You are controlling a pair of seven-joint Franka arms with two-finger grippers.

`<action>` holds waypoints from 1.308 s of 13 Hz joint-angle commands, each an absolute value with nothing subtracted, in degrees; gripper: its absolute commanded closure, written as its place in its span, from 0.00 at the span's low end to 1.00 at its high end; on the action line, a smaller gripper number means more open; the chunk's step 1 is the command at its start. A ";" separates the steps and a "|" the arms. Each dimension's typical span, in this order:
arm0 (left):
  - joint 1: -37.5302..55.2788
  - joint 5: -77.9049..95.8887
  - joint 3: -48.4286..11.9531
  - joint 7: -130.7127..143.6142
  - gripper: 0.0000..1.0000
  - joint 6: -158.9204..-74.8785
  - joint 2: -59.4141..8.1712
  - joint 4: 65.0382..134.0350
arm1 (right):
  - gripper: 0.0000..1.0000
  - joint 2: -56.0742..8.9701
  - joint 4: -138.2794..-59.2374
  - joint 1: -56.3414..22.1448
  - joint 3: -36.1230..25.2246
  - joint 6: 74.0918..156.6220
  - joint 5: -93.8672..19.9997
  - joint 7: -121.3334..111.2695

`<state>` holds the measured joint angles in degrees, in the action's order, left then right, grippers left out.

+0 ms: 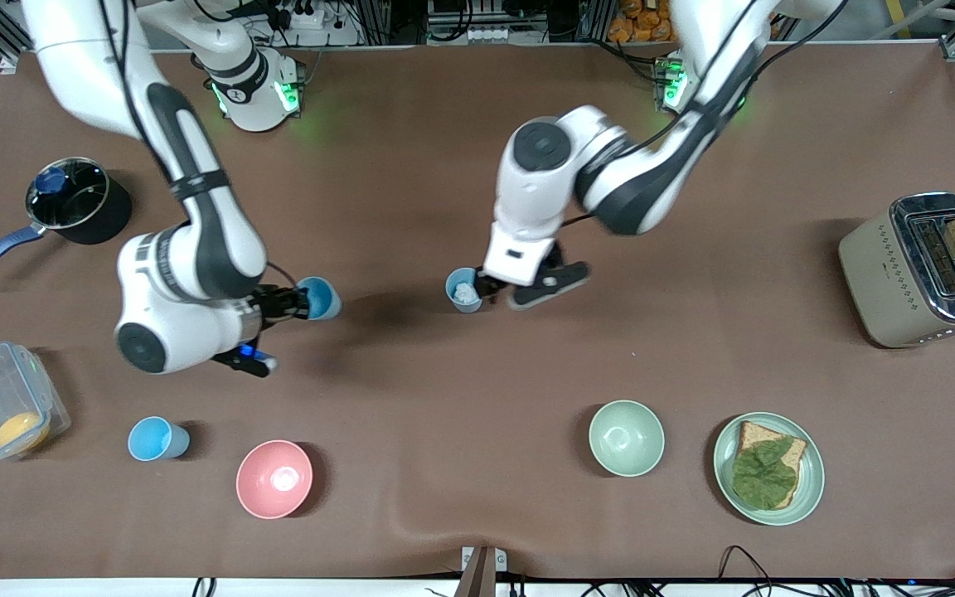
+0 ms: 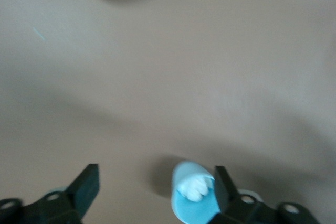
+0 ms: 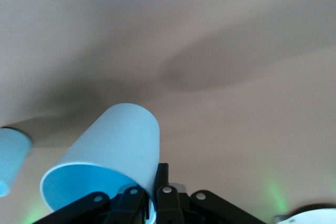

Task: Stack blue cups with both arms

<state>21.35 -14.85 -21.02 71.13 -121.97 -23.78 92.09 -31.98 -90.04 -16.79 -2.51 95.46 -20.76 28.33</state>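
One greyish-blue cup, whitish inside, stands upright near the table's middle. My left gripper is well above it with its fingers wide open. In the left wrist view the cup stands far below the fingers, and the gripper is open. My right gripper is shut on the rim of the second cup, sky-blue inside, and holds it tilted above the table toward the right arm's end. In the right wrist view the gripper pinches that cup.
A brighter blue cup, a pink bowl, a green bowl and a plate with bread lie near the front camera. A pot, a clear box and a toaster stand at the table's ends.
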 commanded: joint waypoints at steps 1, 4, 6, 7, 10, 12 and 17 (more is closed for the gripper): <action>13.30 -13.72 -21.71 58.77 0.00 -115.34 -14.97 94.48 | 0.99 -31.29 -89.12 -20.12 -3.08 97.63 -27.04 34.17; 3.55 -10.20 -21.71 40.41 0.00 -110.32 -9.33 94.48 | 0.99 -31.64 -88.51 -26.17 -3.08 104.39 -28.39 43.74; -1.82 -10.02 -21.71 29.23 0.00 -108.64 -7.04 94.39 | 0.99 -32.08 -87.37 -28.82 -3.08 106.60 -28.74 47.97; -4.02 -9.67 -21.71 25.87 0.00 -108.02 -5.90 94.39 | 0.99 -32.25 -87.19 -29.87 -3.08 108.09 -29.87 49.55; -8.95 -5.55 -21.45 20.41 0.00 -102.42 -3.78 91.60 | 0.99 -32.08 -87.19 -33.04 -3.08 109.07 -31.64 53.95; -10.45 -5.54 -21.27 16.80 0.00 -97.58 -3.87 87.56 | 0.99 -32.34 -87.19 -34.71 -3.08 109.77 -31.55 55.37; -11.70 -4.57 -20.05 13.45 0.00 -96.50 -2.30 87.01 | 0.99 -34.10 -87.71 -36.91 -3.16 112.85 -31.55 56.33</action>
<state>-12.16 -5.95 -20.70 15.04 -97.68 -3.79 87.43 -33.19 -87.99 -35.45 -2.45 111.89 -30.33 55.06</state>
